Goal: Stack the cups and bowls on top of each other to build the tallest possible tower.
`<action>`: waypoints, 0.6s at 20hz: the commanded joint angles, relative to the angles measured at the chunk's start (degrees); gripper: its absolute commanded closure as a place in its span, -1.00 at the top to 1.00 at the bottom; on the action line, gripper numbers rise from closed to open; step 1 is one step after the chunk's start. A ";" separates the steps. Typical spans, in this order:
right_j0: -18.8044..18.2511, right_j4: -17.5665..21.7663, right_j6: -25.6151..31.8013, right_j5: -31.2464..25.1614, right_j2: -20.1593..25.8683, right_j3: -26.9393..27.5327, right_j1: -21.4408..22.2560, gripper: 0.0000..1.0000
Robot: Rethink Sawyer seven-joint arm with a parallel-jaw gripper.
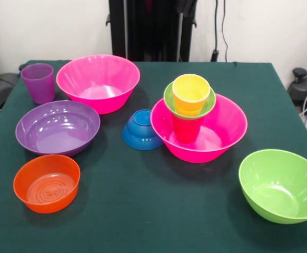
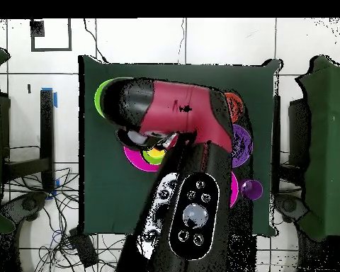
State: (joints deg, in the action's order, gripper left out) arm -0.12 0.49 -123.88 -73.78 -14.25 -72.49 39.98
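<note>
Green cloth covers the table (image 1: 142, 211); white wall behind, black pedestal (image 1: 150, 29) at 12 o'clock in the front view.

Claw: its dark fingertips show at the top edge of the front view, right of centre. The front view has only these tips of the arm below the top edge; in the overhead view the red and black arm (image 2: 176, 113) spreads over the table's middle and hides whatever hangs under it. Whether the claw is released or clenched cannot be told.

Tower so far, just right of table centre in the front view: hot pink bowl (image 1: 221, 132) as base, red cup (image 1: 185, 132) standing in it, small green bowl (image 1: 210, 103) seated on the red cup, yellow-orange cup (image 1: 191, 94) nested upright in the green bowl.

Blue bowl (image 1: 141, 129) touches the pink base at its 9 o'clock, upside down, opening facing the table.

Second hot pink bowl (image 1: 98, 81) at 11 o'clock, upright. Purple cup (image 1: 38, 83) just beside it at 9 o'clock, upright. Wide purple bowl (image 1: 57, 127) at 9 o'clock of the table, apart from the pink one. Orange bowl (image 1: 47, 183) at 8 o'clock, near the purple bowl. Lime green bowl (image 1: 280, 185) at 4 o'clock, alone, tilted slightly toward the camera.
</note>
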 commanded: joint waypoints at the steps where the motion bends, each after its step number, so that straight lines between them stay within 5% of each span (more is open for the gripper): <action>1: -2.75 -0.23 14.71 2.16 12.77 -0.13 0.12 -1.00; 12: -5.61 2.02 11.26 9.06 17.39 1.62 -5.38 -1.00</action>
State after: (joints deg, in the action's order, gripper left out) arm -4.82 0.42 -123.88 -69.28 -6.41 -71.90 39.69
